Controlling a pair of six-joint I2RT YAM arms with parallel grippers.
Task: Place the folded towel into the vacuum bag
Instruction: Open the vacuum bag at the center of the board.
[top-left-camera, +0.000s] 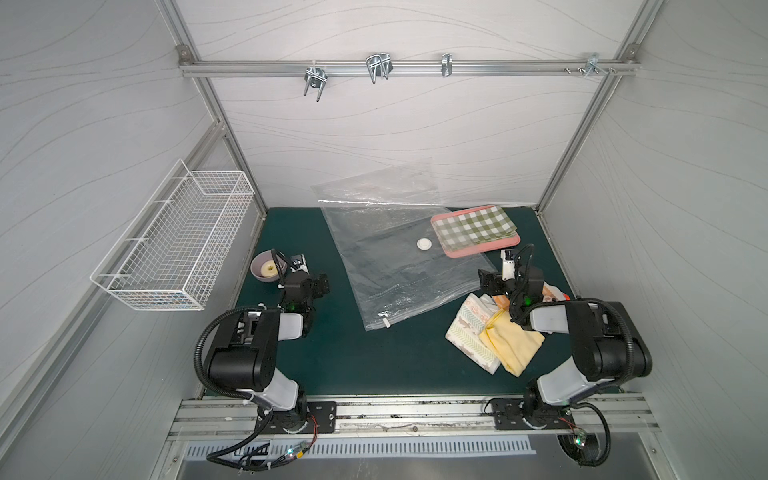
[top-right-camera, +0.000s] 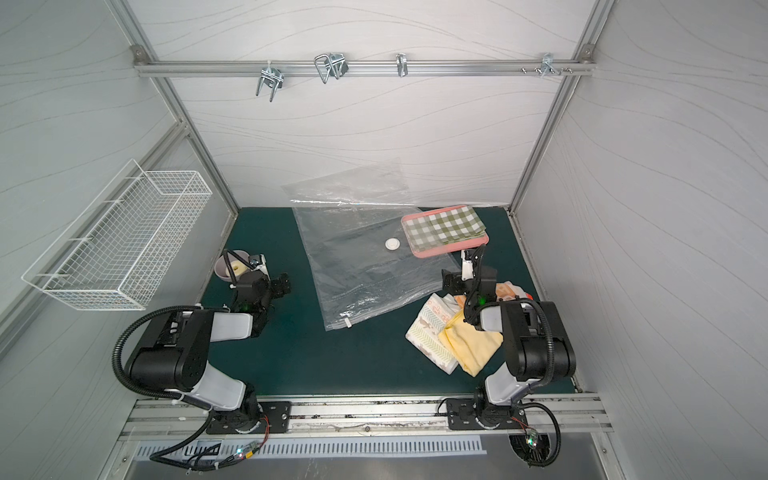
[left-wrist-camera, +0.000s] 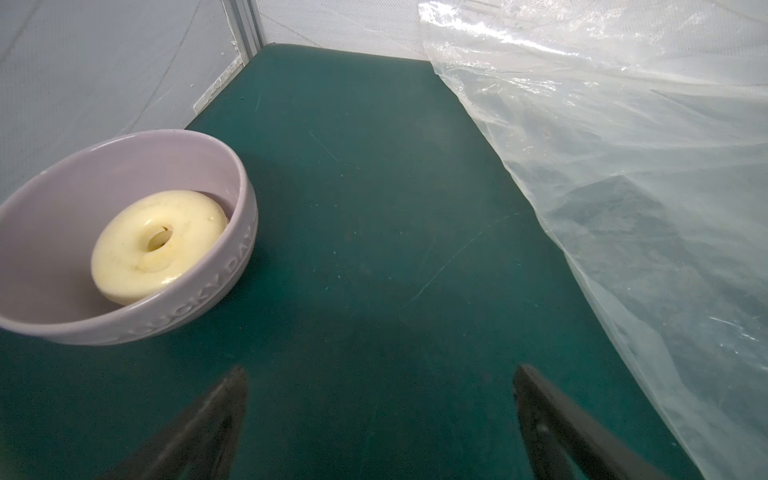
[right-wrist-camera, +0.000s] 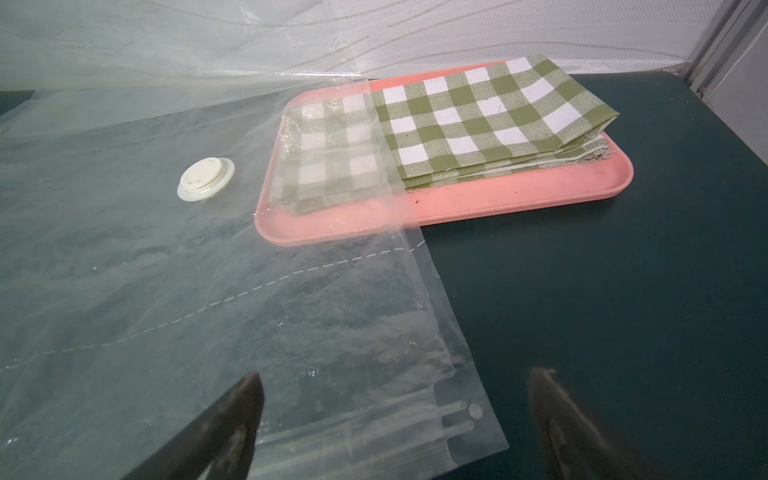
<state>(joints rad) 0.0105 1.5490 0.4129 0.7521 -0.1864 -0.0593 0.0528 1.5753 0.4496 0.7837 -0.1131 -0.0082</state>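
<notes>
The vacuum bag (top-left-camera: 399, 270) (top-right-camera: 357, 270) lies flat on the green mat, its far end leaning up the back wall. Its round white valve (top-left-camera: 424, 244) (right-wrist-camera: 205, 179) faces up, and the white slider clip (top-left-camera: 385, 323) sits at the near corner. Folded towels lie under the right arm: a yellow one (top-left-camera: 513, 343) (top-right-camera: 471, 345) and a white patterned one (top-left-camera: 467, 332). My right gripper (top-left-camera: 486, 282) (right-wrist-camera: 397, 374) is open above the bag's zip-seal corner (right-wrist-camera: 457, 419). My left gripper (top-left-camera: 322, 284) (left-wrist-camera: 380, 374) is open over bare mat, left of the bag (left-wrist-camera: 623, 208).
A pink tray (top-left-camera: 478, 250) (right-wrist-camera: 498, 199) with a green checked cloth (top-left-camera: 473, 226) lies partly under the bag's right edge. A lilac bowl (top-left-camera: 255, 266) (left-wrist-camera: 245, 199) holding a cream ring (left-wrist-camera: 158, 245) stands far left. A wire basket (top-left-camera: 178, 241) hangs on the left wall.
</notes>
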